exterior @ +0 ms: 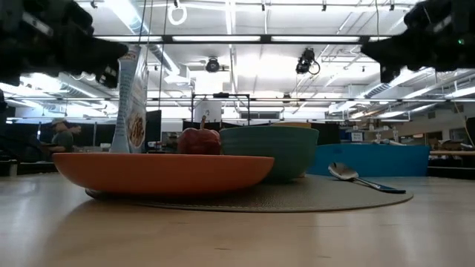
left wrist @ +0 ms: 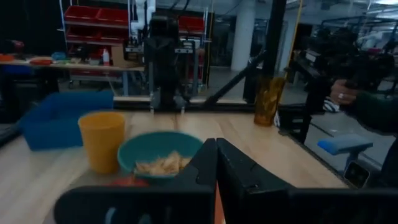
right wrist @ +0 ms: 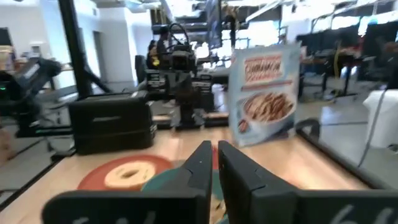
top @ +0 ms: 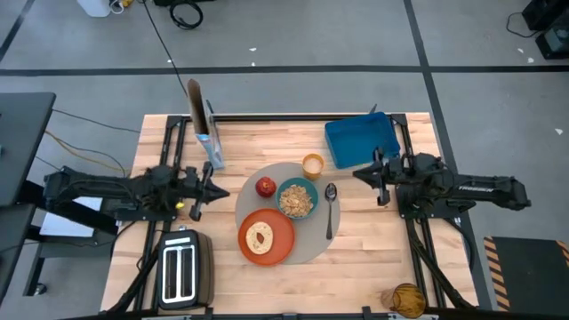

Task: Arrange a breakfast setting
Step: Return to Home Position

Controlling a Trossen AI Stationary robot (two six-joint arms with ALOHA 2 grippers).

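Over the middle of the pale plank table (top: 373, 267), the high view laid out the whole setting on the round woven mat (top: 311, 242). The orange plate (top: 286, 242) sat on the side nearest the silver toaster (top: 184, 268), with the bagel (top: 260, 237) on it. The teal bowl (top: 313, 190) of cereal stood just beside the plate, and the red apple (top: 266, 187) was next to the bowl. The metal spoon (top: 330, 209) lay along the mat's right part, and the small orange-filled cup (top: 313, 164) stood at its far rim.

That view showed both arms drawn back to their sides. The left gripper (top: 220, 191) was just off the mat's left edge, and the right gripper (top: 359, 174) was near the blue tray (top: 362, 140). Neither touched anything.

The wrist views settled the fingers. The left pair were pressed together and empty, and the right pair were closed to a thin slit, also empty.

At table height the arms were only dark shapes in the upper corners. The plate's broad glossy rim hid the bagel, the bowl's smooth wall hid the cereal, and the apple rose behind the plate.

A tall cardboard cereal box (top: 206, 133) stood upright beyond the mat's left side. An amber tumbler (top: 406, 298) stood at the table's edge, well apart from the setting. A person (exterior: 63, 135) sat far back in the room.
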